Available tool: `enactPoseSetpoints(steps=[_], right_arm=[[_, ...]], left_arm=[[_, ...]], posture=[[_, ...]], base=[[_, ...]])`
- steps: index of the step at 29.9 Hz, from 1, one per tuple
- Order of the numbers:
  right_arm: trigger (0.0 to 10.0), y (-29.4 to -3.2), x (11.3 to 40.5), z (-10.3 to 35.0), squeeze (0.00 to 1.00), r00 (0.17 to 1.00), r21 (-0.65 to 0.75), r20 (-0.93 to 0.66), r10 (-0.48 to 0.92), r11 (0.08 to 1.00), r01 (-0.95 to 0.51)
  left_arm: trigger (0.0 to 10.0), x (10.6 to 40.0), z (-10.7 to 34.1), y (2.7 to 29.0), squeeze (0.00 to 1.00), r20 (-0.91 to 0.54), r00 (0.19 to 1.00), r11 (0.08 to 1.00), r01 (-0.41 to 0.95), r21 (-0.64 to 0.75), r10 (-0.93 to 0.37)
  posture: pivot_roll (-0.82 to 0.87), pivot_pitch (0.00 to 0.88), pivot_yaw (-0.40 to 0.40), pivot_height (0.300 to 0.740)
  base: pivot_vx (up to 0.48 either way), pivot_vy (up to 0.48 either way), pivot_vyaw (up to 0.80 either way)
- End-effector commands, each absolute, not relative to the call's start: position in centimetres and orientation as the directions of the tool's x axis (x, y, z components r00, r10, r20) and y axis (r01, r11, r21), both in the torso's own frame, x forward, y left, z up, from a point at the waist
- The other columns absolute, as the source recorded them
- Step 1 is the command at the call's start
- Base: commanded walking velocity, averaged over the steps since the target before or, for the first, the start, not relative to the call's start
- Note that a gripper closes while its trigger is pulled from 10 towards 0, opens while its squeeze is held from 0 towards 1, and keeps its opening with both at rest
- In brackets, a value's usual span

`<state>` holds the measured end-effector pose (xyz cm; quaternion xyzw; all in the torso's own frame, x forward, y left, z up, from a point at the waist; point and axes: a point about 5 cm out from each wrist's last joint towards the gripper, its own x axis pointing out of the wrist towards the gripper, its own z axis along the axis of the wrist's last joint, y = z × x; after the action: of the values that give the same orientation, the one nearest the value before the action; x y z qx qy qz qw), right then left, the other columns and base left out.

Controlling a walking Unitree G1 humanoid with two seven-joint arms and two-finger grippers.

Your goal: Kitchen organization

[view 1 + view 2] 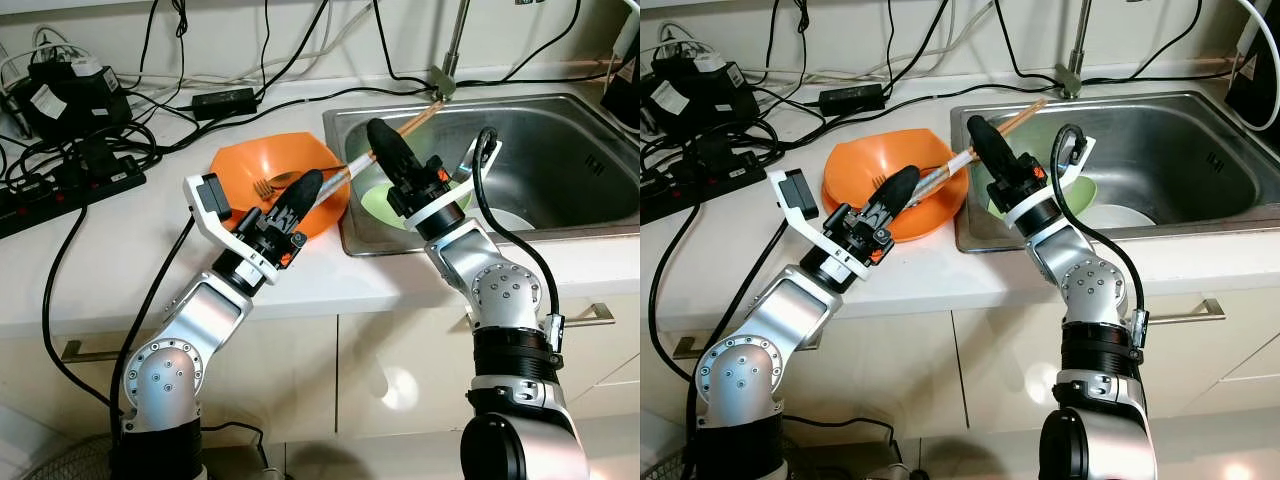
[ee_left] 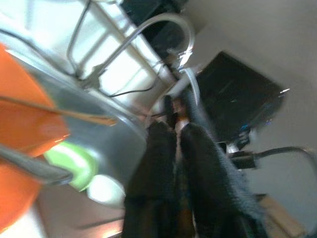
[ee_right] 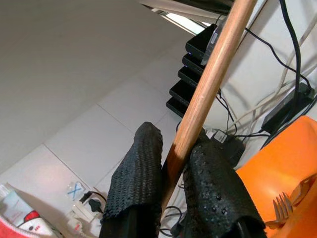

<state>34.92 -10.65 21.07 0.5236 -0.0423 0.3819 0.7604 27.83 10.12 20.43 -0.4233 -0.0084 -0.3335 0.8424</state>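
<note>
Kitchen scene, taken relative to the steel sink (image 1: 560, 150) set in the white table (image 1: 120, 260). An orange bowl (image 1: 250, 165) rests on the table just beside the sink's left rim; a gold fork (image 1: 268, 184) lies inside it. The right tool (image 1: 381, 140) is raised above the sink's left rim, its two black fingers (image 3: 141, 173) clamped on a wooden stick (image 3: 208, 89) that slants up toward the faucet base (image 1: 443, 82) at the sink's back edge and down toward the bowl. The left tool (image 1: 302, 190) is over the edge of the orange bowl nearest the sink, its fingers (image 2: 158, 163) close together; whether they grip the silvery handle (image 1: 335, 177) passing beside them cannot be told. Inside the sink, below the right tool, sit a light green bowl (image 1: 380, 205) and, farther right, a white plate (image 1: 515, 220). Behind and left of the sink, black cables (image 1: 150, 105), a power strip (image 1: 60, 190) and adapters (image 1: 225, 100) lie on the table
</note>
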Motion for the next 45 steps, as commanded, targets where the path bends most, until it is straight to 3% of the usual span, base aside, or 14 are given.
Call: enactPoseSetpoints(steps=[1, 14, 25, 29, 45], right_arm=[[0.0, -10.3, 35.4, 22.3, 0.00, 0.697, 0.735, 0.473, 0.539, 0.194, -0.649], [0.0, -10.9, 36.4, 22.2, 0.00, 0.775, 0.765, 0.435, 0.459, 0.265, -0.586], [0.0, -12.3, 37.7, 22.1, 0.00, 0.860, 0.774, 0.380, 0.342, 0.392, -0.498], [0.0, -13.8, 38.6, 22.9, 0.00, 0.899, 0.762, 0.365, 0.241, 0.478, -0.437], [0.0, -21.5, 39.9, 22.5, 0.00, 0.967, 0.735, 0.221, -0.130, 0.673, -0.077]], left_arm=[[10.0, 28.0, 20.3, 9.9, 1.00, 0.268, 0.777, 0.441, 0.563, -0.699, -0.569], [10.0, 28.7, 19.9, 10.1, 1.00, 0.228, 0.807, 0.494, 0.529, -0.690, -0.545], [10.0, 29.0, 19.5, 11.1, 1.00, 0.203, 0.829, 0.538, 0.503, -0.676, -0.521], [10.0, 28.7, 19.3, 11.0, 1.00, 0.177, 0.824, 0.621, 0.529, -0.578, -0.537], [10.0, 28.5, 18.9, 10.6, 1.00, 0.151, 0.825, 0.710, 0.550, -0.439, -0.545]], posture=[[-0.02, 0.000, 0.102, 0.740], [-0.02, 0.000, 0.120, 0.740], [-0.01, 0.000, 0.128, 0.740], [-0.01, 0.000, 0.126, 0.740], [-0.01, 0.000, 0.134, 0.740]], base=[[0.000, 0.000, 0.00], [0.000, 0.000, 0.00], [0.000, 0.000, 0.00], [0.000, 0.000, 0.00], [0.000, 0.000, 0.00]])
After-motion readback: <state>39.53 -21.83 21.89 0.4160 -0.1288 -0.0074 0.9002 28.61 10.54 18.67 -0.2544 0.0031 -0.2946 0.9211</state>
